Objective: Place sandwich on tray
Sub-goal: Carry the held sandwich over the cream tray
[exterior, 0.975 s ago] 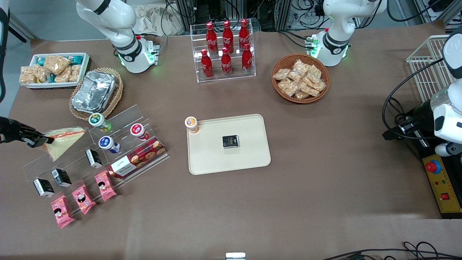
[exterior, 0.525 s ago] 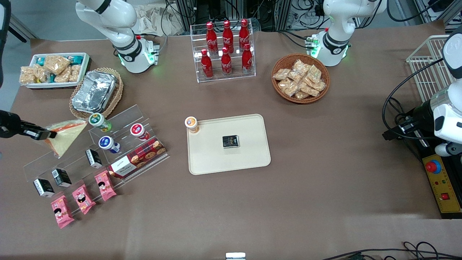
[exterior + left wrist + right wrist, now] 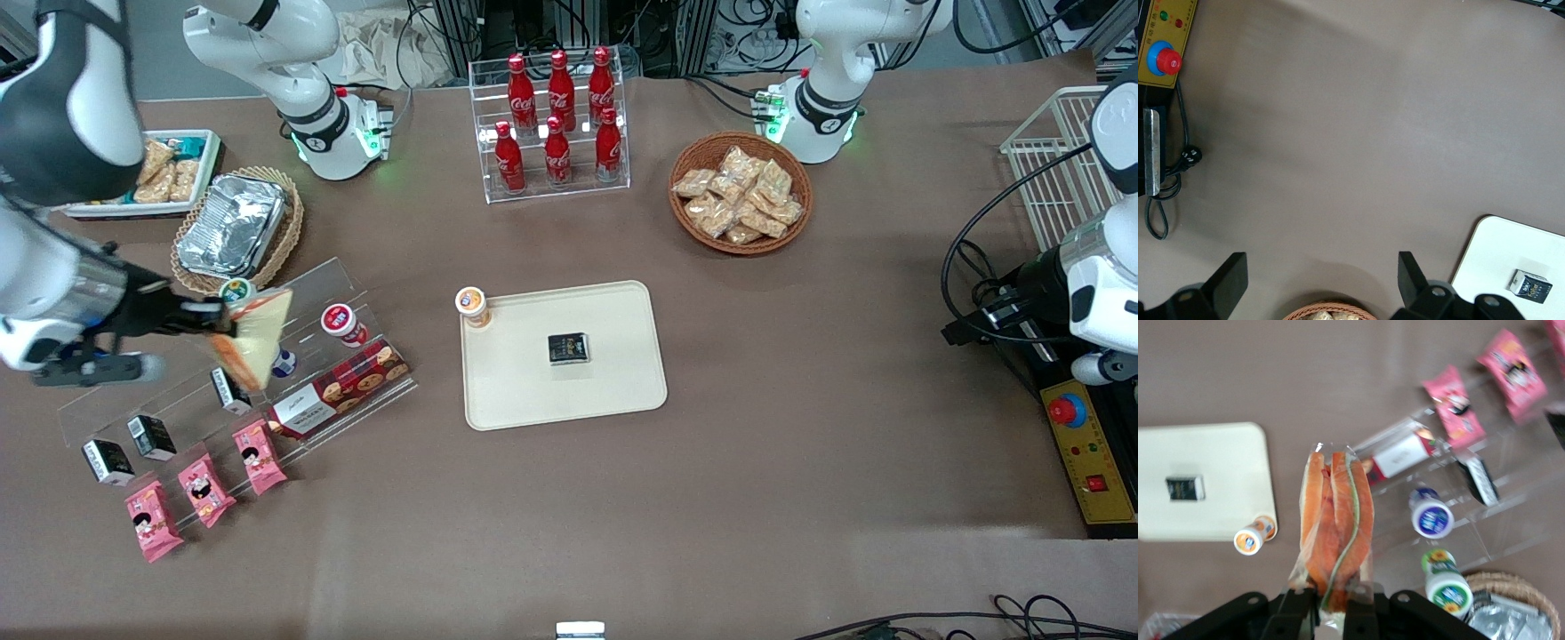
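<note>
Nearest the front edge, glossy pink snack packets [image 3: 203, 488] lie at the foot of the clear acrylic stepped rack [image 3: 293, 356]. Above that rack, at the working arm's end of the table, the gripper [image 3: 1331, 613] is clamped on the sandwich [image 3: 252, 336], a wedge in crinkly clear wrap, seemingly lifted clear. Mid-table sits the tray [image 3: 613, 391], smooth cream plastic with rounded corners, well apart from it.

The brown table [image 3: 800, 462] carries a cream tray [image 3: 613, 391] at its middle, with a clear tiered stand [image 3: 160, 400] toward the working arm's end. A wicker basket [image 3: 685, 169] of snack packets and a rack of red bottles [image 3: 558, 124] sit farther from the front camera. The end effector [image 3: 220, 324] hangs above the stand, gripping the sandwich [image 3: 253, 336].
</note>
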